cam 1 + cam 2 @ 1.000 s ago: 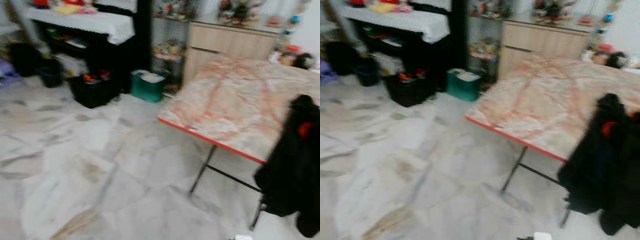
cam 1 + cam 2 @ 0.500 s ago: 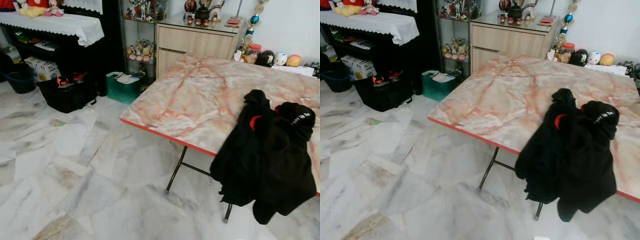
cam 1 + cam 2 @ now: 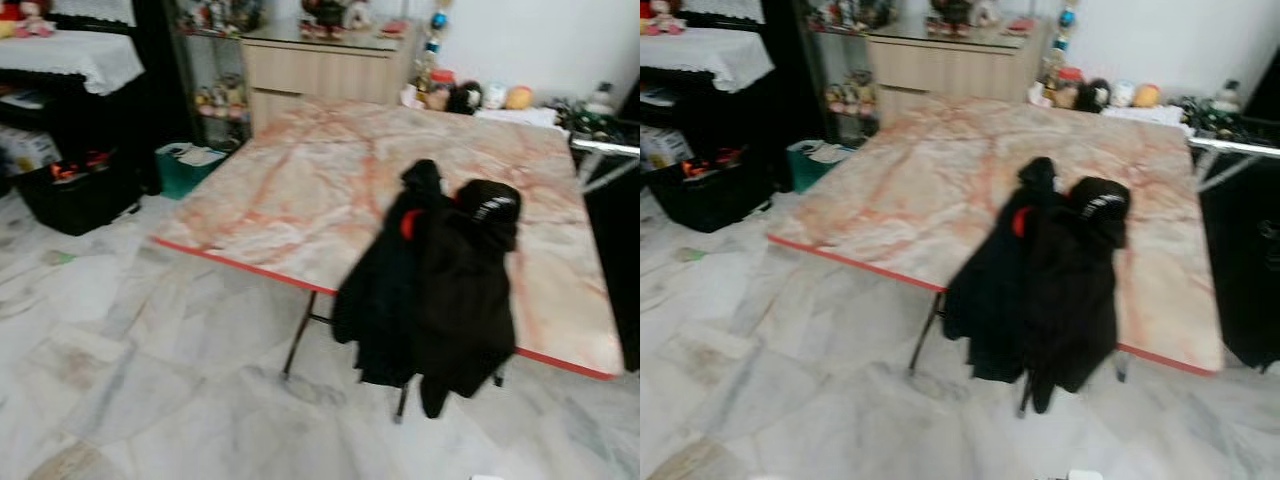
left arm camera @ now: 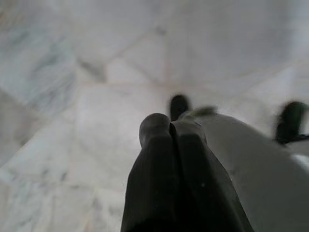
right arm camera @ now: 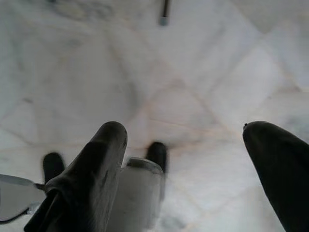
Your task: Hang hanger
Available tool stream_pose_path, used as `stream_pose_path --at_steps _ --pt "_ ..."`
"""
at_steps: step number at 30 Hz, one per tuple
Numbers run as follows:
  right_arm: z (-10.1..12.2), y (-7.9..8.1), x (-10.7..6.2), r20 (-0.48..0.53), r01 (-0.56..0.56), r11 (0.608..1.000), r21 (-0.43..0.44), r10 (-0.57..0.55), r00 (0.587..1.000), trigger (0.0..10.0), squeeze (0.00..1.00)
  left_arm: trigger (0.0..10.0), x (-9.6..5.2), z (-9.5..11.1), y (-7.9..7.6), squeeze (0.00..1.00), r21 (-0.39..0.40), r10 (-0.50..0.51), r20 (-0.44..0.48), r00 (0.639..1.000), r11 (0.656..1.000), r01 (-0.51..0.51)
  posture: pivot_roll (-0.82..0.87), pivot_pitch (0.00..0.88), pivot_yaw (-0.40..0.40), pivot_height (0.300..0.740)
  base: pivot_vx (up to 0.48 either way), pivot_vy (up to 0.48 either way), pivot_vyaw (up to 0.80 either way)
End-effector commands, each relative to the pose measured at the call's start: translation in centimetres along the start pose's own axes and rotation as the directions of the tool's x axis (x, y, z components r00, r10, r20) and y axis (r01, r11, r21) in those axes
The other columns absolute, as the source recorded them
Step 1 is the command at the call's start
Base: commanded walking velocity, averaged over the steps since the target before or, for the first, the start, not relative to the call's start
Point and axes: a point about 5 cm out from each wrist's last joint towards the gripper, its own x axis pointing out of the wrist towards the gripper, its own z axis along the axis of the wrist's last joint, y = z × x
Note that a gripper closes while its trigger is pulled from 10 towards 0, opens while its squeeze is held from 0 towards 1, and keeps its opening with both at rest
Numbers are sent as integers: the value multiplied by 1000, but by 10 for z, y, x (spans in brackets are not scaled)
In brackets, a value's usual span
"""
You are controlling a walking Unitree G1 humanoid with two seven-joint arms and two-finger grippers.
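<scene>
A black garment (image 3: 435,285) with a red tag at its collar lies on the marble-patterned table (image 3: 300,190) and droops over its red near edge. I cannot make out a hanger in it. My left gripper (image 4: 172,131) hangs over the marble floor, its two black fingers pressed together and holding nothing. My right gripper (image 5: 186,140) also hangs over the floor, fingers spread wide apart and empty. My own white leg (image 5: 140,191) shows beneath it.
A wooden cabinet (image 3: 315,70) with trinkets stands behind the table. Black shelving with a white cloth (image 3: 70,55), a black bin (image 3: 75,190) and a green box (image 3: 185,165) line the left. A metal rack with black clothing stands at the right. Marble floor (image 3: 150,380) lies before the table.
The camera has swung to the right: the table and black garment have shifted left toward the middle of the picture, and the rack with black clothing at the right has come into view.
</scene>
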Motion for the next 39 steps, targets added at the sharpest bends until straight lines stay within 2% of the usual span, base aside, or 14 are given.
stream_pose_path --at_steps 1,39 --pt "26 41 8 61 -58 996 62 55 997 10000 0 10000 -6 1 30 0 -222 57 140 989 975 -25 150 0 -50 740 0 -345 0" --pt "24 43 7 61 -71 995 67 67 996 10000 0 10000 -6 0 28 0 -203 34 137 990 979 -6 144 0 -38 740 0 -476 0"
